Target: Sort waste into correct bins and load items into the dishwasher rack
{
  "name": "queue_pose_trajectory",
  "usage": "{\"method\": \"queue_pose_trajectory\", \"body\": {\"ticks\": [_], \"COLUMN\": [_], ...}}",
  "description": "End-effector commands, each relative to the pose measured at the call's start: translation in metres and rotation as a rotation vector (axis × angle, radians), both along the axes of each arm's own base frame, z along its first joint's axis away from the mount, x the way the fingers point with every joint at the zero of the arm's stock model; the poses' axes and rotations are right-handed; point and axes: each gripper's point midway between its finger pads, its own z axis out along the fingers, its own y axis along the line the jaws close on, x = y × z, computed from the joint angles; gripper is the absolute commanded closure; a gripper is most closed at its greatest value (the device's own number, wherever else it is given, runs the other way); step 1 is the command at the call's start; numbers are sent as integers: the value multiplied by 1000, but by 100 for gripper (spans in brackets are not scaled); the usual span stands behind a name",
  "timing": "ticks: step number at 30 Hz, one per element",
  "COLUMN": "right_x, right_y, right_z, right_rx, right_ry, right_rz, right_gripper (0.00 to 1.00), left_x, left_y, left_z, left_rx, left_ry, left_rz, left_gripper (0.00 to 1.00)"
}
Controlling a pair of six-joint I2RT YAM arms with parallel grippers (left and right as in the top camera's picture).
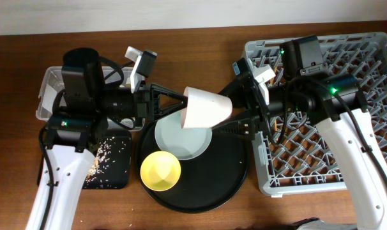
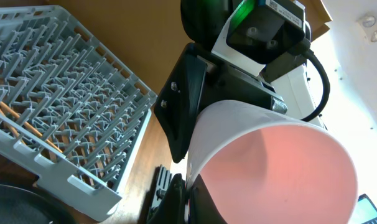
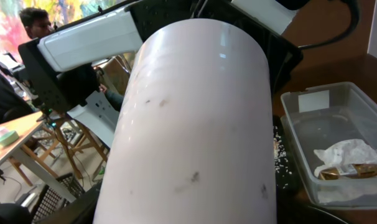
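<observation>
The pink cup (image 1: 206, 107), white outside and pink inside, hangs on its side above the round black tray (image 1: 227, 182). My left gripper (image 1: 181, 105) is shut on its rim, one finger inside and one outside, as the left wrist view (image 2: 195, 199) shows. My right gripper (image 1: 237, 112) is at the cup's base. The cup (image 3: 195, 124) fills the right wrist view, so that gripper's grip is hidden. The grey-white plate (image 1: 181, 144) and yellow bowl (image 1: 160, 170) sit on the round tray. The dishwasher rack (image 1: 366, 57) stands at the right. The blue cup is out of view.
A clear box (image 1: 50, 89) at the far left holds the napkin (image 3: 344, 154) and the gold-brown wrapper (image 3: 353, 169). A shallow black tray (image 1: 117, 172) in front of it holds food scraps (image 1: 107, 153). A chopstick (image 2: 27, 124) lies in the rack (image 2: 83, 124).
</observation>
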Motion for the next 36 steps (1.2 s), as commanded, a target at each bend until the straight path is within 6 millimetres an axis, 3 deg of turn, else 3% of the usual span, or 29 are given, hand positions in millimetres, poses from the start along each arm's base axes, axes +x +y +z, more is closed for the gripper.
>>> {"method": "queue_pose_trajectory", "body": {"ticks": [1, 4, 8, 12, 15, 18, 21, 24, 29, 32, 36], "right_x": [-5, -1, 10, 37, 55, 65, 63, 51, 30, 23, 13], "right_y": [1, 1, -1, -14, -37, -77, -113, -159, -212, -218, -227], "right_z": [8, 3, -12, -47, -75, -103, -121, -140, -154, -160, -182], "right_rx": [24, -10, -108, -329, -491, -661, -780, -944, -1160, -1202, -1276], "right_ry": [-43, -37, 38, 182, 281, 417, 518, 638, 760, 794, 852], "right_rz": [17, -6, -83, -301, -492, -707, -845, -1021, -1272, -1301, -1336], "right_gripper": [39, 43, 48, 51, 53, 54, 54, 54, 54, 54, 53], "left_x": [0, 1, 12, 29, 40, 47, 51, 59, 57, 54, 50], "left_y": [-1, -1, 1, 20, 38, 52, 60, 70, 84, 85, 85], "left_z": [0, 0, -4, -6, -7, -14, -29, -57, -90, -96, -98], "left_rx": [0, 1, 27, 37, 38, 53, 100, 209, 352, 376, 385], "left_ry": [8, 8, 3, 3, 13, 57, 87, 157, 230, 242, 250], "left_rz": [-4, -1, 65, 151, 213, 270, 322, 426, 511, 510, 501], "left_gripper": [83, 80, 59, 57, 57, 57, 56, 56, 57, 57, 57]}}
